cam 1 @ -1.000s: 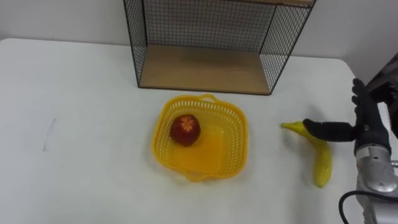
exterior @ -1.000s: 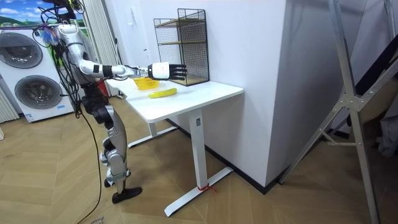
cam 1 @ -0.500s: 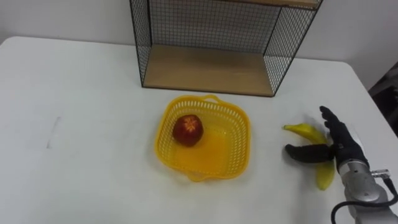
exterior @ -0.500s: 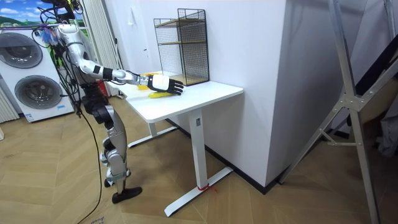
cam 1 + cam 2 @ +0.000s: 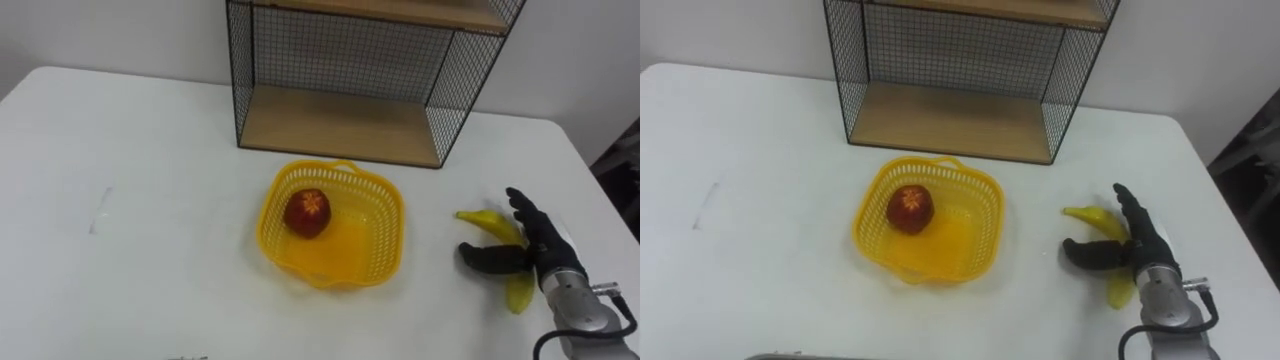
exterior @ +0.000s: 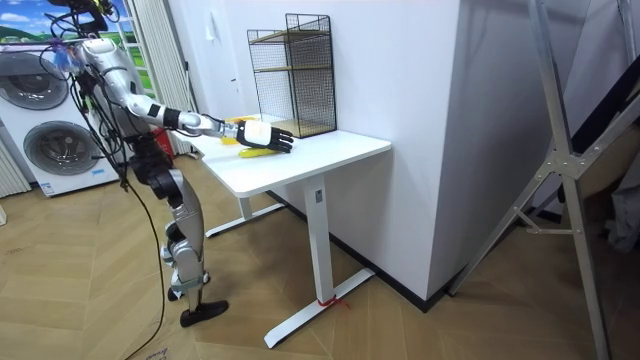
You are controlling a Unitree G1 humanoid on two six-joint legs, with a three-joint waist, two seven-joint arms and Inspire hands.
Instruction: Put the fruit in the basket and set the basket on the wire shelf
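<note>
Fingers of the right hand lie straight over the curved yellow banana, seemingly touching it, at three o'clock from the yellow plastic basket holding a red apple.

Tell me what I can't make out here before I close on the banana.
- Middle of the banana: eye views, covered by the right hand; whether the palm touches it cannot be told.
- Top of the wire shelf: cut off by the eye views' upper edge.
- Basket: room view, small and partly behind the right forearm; the apple is too small to tell there.
</note>
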